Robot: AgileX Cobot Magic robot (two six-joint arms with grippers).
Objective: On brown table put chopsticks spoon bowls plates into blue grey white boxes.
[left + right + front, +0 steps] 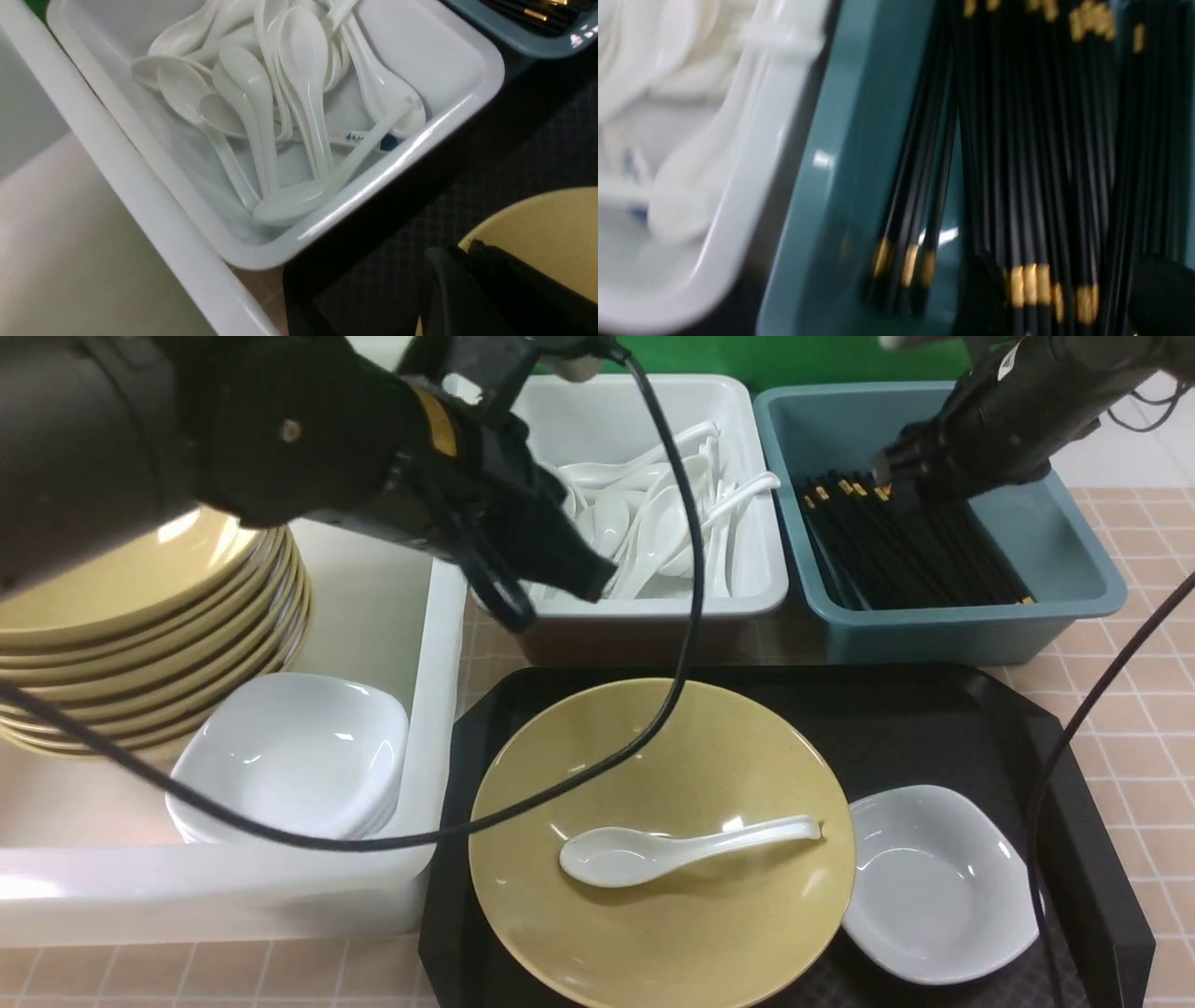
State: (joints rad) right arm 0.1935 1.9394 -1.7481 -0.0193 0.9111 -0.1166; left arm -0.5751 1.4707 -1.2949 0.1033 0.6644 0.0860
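Spoon apart from left end effector

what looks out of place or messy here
Nothing spilled or broken. One spoon lies inside the yellow bowl on the black tray, and a small white plate sits tucked against the bowl's right rim, both not yet boxed. In the grey box, one spoon handle pokes over the rim.
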